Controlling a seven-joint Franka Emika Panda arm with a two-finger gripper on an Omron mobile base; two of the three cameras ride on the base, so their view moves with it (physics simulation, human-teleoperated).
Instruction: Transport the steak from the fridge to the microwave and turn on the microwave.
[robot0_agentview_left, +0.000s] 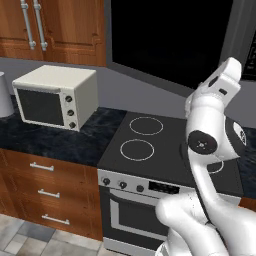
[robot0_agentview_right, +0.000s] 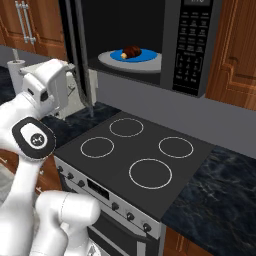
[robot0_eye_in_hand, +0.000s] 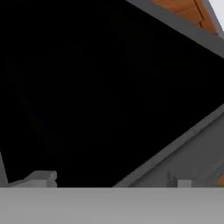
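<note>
The microwave (robot0_agentview_right: 192, 45) hangs above the stove with its door (robot0_agentview_right: 80, 55) swung open to the left. Inside, the brown steak (robot0_agentview_right: 132, 51) lies on a blue plate (robot0_agentview_right: 142, 56) on the round grey turntable (robot0_agentview_right: 110, 61). In the hand view my gripper (robot0_eye_in_hand: 109, 179) faces the door's dark glass (robot0_eye_in_hand: 87, 87) from close by. Its two fingertips (robot0_eye_in_hand: 41, 177) stand far apart with nothing between them. My hand (robot0_agentview_left: 225, 75) is raised beside the door's dark panel (robot0_agentview_left: 170, 35). The fridge is out of view.
A black four-ring stove (robot0_agentview_right: 135, 150) sits under the microwave, with dark stone counter (robot0_agentview_right: 220, 195) to its right. A small cream box oven (robot0_agentview_left: 55, 97) stands on the counter to the left. Wooden cabinets (robot0_agentview_left: 60, 30) hang above, and drawers (robot0_agentview_left: 45, 185) sit below.
</note>
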